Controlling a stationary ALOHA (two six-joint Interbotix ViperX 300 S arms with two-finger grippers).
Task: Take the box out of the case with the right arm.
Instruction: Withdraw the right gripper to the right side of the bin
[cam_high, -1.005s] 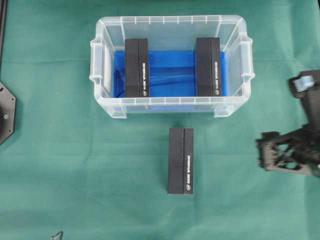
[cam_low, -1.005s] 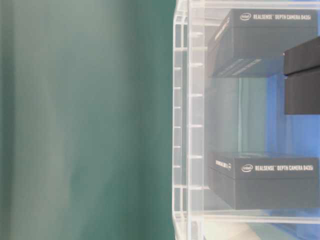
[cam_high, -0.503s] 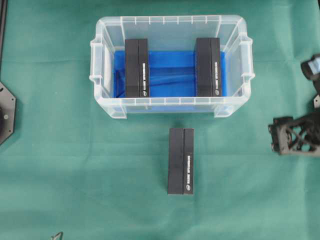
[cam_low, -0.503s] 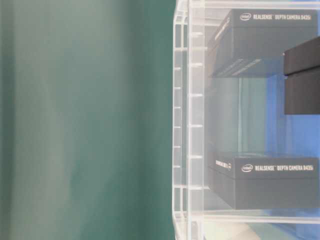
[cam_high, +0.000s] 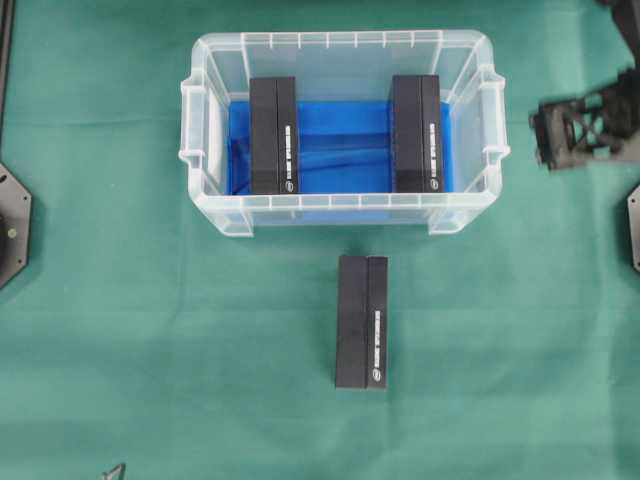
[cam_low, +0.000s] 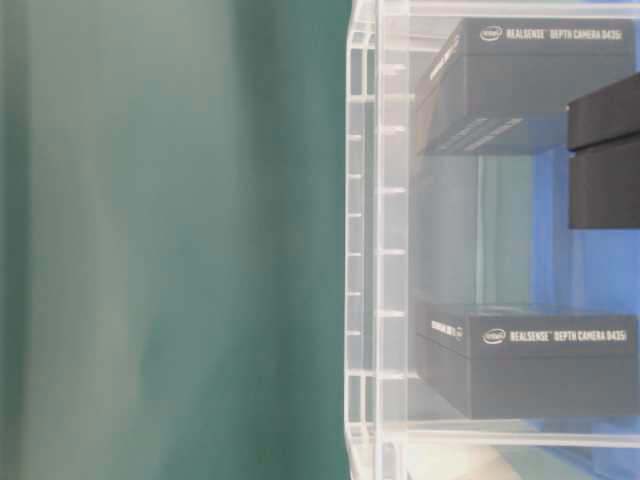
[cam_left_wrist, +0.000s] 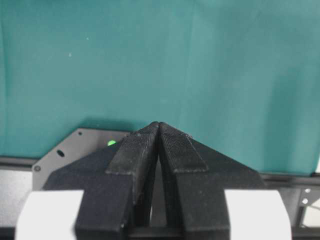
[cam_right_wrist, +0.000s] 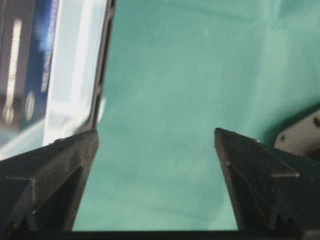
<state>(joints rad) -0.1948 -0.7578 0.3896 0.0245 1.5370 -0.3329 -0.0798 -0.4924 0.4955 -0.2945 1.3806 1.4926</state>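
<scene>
Right gripper (cam_high: 545, 135): jaws wide apart, holding nothing, just beside the case's right handle.
Left gripper (cam_left_wrist: 159, 125): fingertips pressed together over green desk (cam_left_wrist: 150, 60).
Case (cam_high: 205, 120): two black boxes inside, right box (cam_high: 417, 147) nearest the gripper, left box (cam_high: 273, 137) farther.
Third box (cam_high: 362, 321): on the desk, outside the case.
Table-level view: box labels readable through the case wall.

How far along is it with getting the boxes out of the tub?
Done: one box lies on the green cloth in front of the case. In hand: nothing; the right hand is open and empty beside the case's right end. Left: two boxes, left and right, stand inside on the blue liner.
</scene>
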